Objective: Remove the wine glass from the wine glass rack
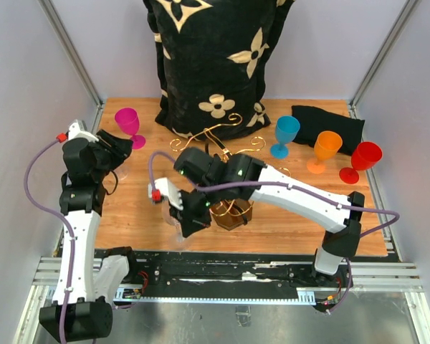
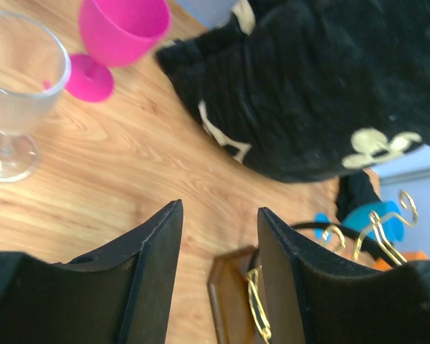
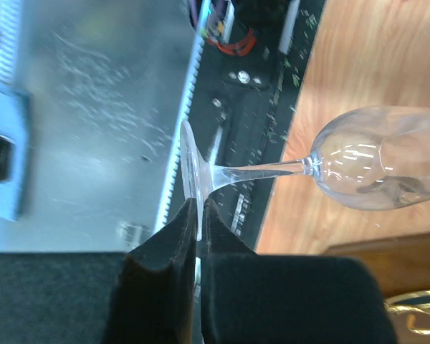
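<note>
Right gripper [image 3: 198, 208]: I am seeing it clamped hard on the rim of the foot of the wine glass [image 3: 373, 161], jaws almost together with only the thin glass disc between them.

The glass is lying on its side in the air. Its stem is running straight across the line of the fingers. The foot is pointing toward the near edge of the bench [image 3: 373, 50] and the bowl is pointing inward over the wood.

The bowl is hanging just beside the wooden base of the rack [image 3: 394, 247], on its left, and apart from the gold wire. I am judging the glass to be free of the rack already. The coming move is turning on that sideways axis: the glass is needing a swing upright, foot down, before it can stand.

Left gripper [image 2: 218, 211]: its jaws are standing partly apart with nothing between them. It is hovering over the left of the bench, well apart from the held glass, so the right arm is the one doing the work.

In the way:
- The rack base is sitting closest to the bowl.
- A second clear glass [image 2: 18, 79] is standing upright near the left gripper, with a pink glass [image 2: 122, 29] beyond it.
- The black pillow [image 2: 308, 86] is leaning at the back.
- The blue glass [image 1: 287, 132], orange glass [image 1: 327, 147] and red glass [image 1: 364, 158] are standing far right, out of the path.
</note>
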Controlling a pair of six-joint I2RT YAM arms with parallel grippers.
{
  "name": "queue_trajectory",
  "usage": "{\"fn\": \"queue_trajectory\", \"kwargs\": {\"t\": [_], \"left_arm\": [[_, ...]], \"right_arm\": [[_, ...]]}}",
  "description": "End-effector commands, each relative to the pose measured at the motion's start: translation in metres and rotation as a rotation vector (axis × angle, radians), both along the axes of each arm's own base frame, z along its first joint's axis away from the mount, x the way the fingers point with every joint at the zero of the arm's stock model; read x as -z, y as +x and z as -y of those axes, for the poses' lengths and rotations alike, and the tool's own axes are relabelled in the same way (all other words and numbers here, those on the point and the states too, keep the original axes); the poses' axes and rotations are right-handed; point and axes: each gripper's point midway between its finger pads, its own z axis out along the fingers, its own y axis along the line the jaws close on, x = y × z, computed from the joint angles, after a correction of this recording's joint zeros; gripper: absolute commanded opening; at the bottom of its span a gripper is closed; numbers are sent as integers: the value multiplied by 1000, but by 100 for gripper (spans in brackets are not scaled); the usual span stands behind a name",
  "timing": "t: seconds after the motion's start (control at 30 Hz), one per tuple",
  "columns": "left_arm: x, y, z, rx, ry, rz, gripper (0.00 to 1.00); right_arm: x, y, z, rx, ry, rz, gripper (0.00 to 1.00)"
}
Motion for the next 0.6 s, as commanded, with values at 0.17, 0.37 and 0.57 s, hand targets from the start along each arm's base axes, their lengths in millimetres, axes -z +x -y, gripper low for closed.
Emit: {"fn": "queue_trajectory", "kwargs": {"t": [0.17,0.37,0.57], "left_arm": [[13,-39,60,295,-154,-88,61],[50,-54,62,345,-111,-231,67],[62,-66,71,394,-141,-272,71]], "right_arm": [[24,40,-15,-100,57,657,1],[21,48,-31,-120,75,782,1],[23,48,-44,-148,82,831,1]]}}
